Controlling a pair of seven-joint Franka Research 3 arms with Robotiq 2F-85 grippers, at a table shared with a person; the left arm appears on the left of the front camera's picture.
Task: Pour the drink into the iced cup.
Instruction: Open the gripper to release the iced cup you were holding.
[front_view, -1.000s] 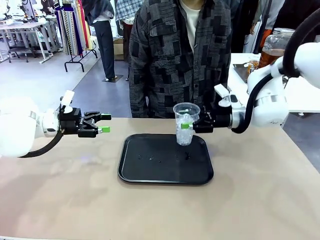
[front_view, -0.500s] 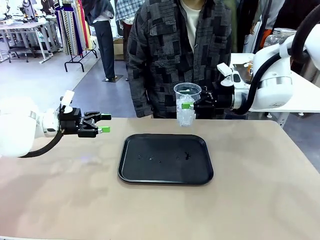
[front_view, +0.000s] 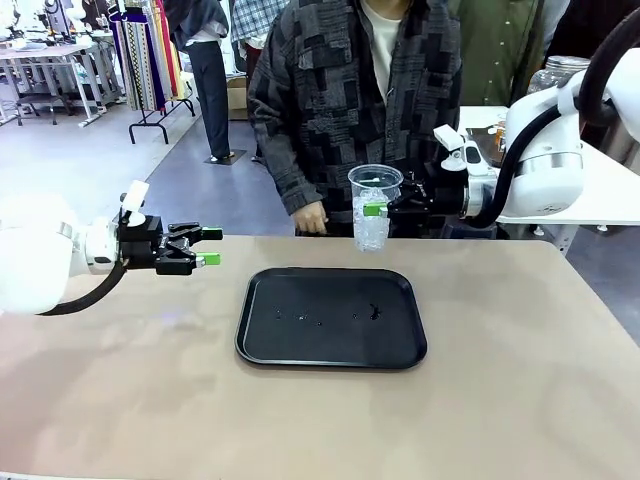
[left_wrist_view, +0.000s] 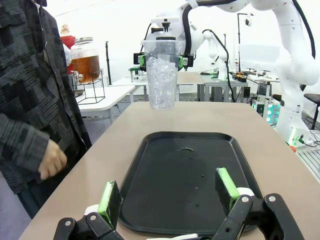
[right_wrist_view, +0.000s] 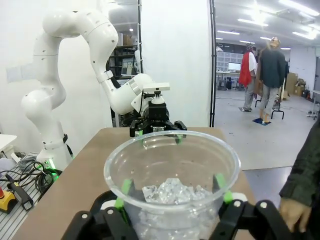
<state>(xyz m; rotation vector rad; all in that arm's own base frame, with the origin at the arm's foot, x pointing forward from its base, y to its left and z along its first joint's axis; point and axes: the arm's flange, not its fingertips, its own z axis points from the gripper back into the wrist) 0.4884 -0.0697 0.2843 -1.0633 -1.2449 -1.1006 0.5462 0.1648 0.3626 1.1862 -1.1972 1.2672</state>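
The iced cup (front_view: 373, 207), clear plastic and about three-quarters full of ice, hangs above the table's far edge behind the black tray (front_view: 330, 345). My right gripper (front_view: 376, 209) is shut on the cup from the right; in its own wrist view the cup (right_wrist_view: 172, 182) sits between the green pads (right_wrist_view: 123, 189). At the left of the table my left gripper (front_view: 206, 247) stands open and holds nothing. Its wrist view looks past its fingers (left_wrist_view: 110, 197) over the tray (left_wrist_view: 150, 165) at the raised cup (left_wrist_view: 162, 75). The amber drink (left_wrist_view: 88, 67) fills a glass dispenser jar on a side table.
A person in a patterned shirt stands at the far side, one hand (front_view: 312, 218) at the table edge near the cup. A few drops lie on the tray. The dispenser jar (front_view: 556, 70) stands behind my right arm, on a white table.
My right gripper has lifted the iced cup off the tray and carried it back toward the far edge. The person's hand has come up into view at the table edge. My left arm has stayed still.
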